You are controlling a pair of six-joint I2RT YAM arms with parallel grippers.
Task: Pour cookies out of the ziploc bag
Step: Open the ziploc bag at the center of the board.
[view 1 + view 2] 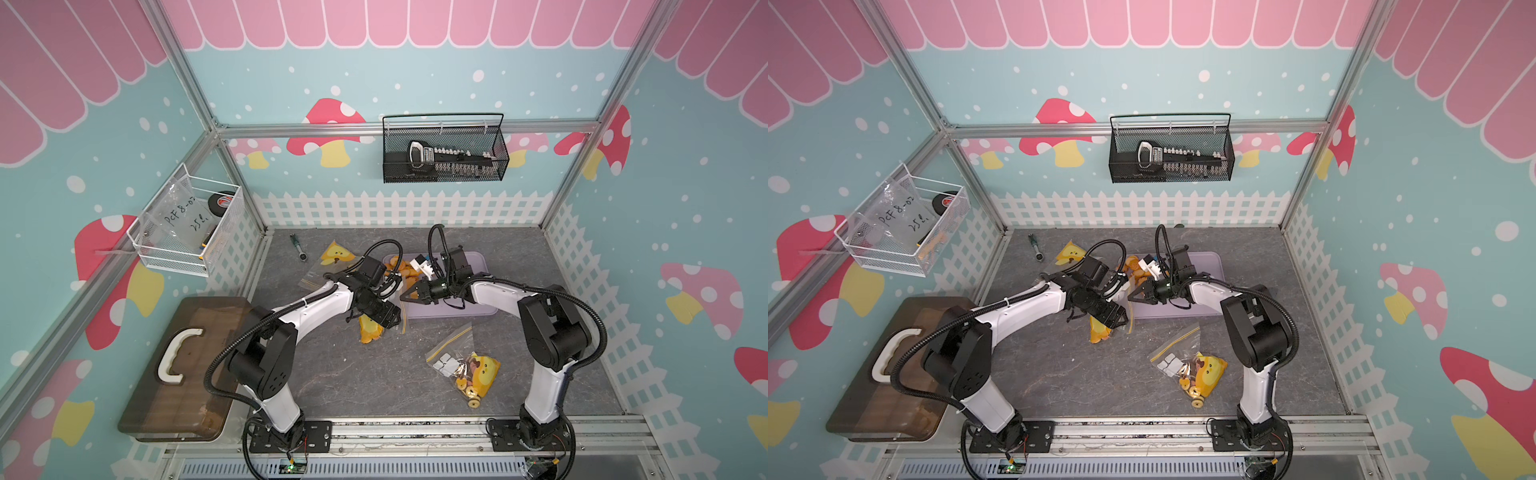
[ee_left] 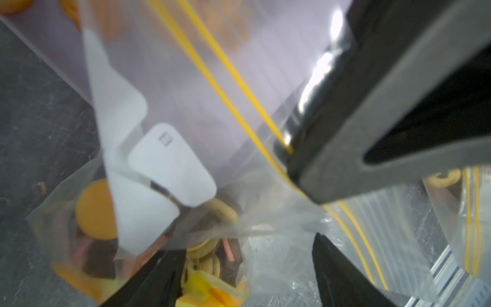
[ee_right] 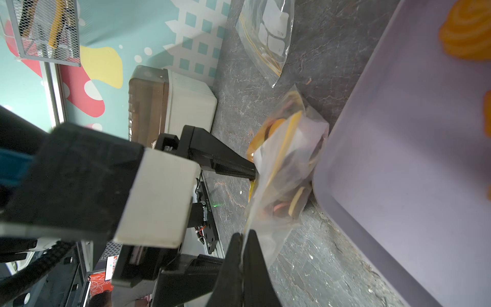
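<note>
Grey stone-look tabletop [image 1: 332, 374], lilac tray [image 1: 478, 309] on it. Against tray's corner, ziploc bag [image 3: 288, 162] with cookies [image 3: 277, 126] inside. Right gripper [image 3: 242, 235] pinched tight on bag's film; left gripper [image 2: 243, 245] spread wide, astride bag.

Both top views look steeply down from high above the front edge of the worktop [image 1: 353, 382] and face the back wall [image 1: 395, 75]. They stand far off and share almost the whole scene, only a little shifted sideways. The left wrist camera is very near. It looks past the left end effector [image 2: 247, 273] and through the bag [image 2: 186, 79] to the tray [image 2: 47, 40]. The right wrist camera looks along the right end effector [image 3: 242, 236] from a bit farther off. It shares the same bag, tray and worktop with the left wrist camera.
</note>
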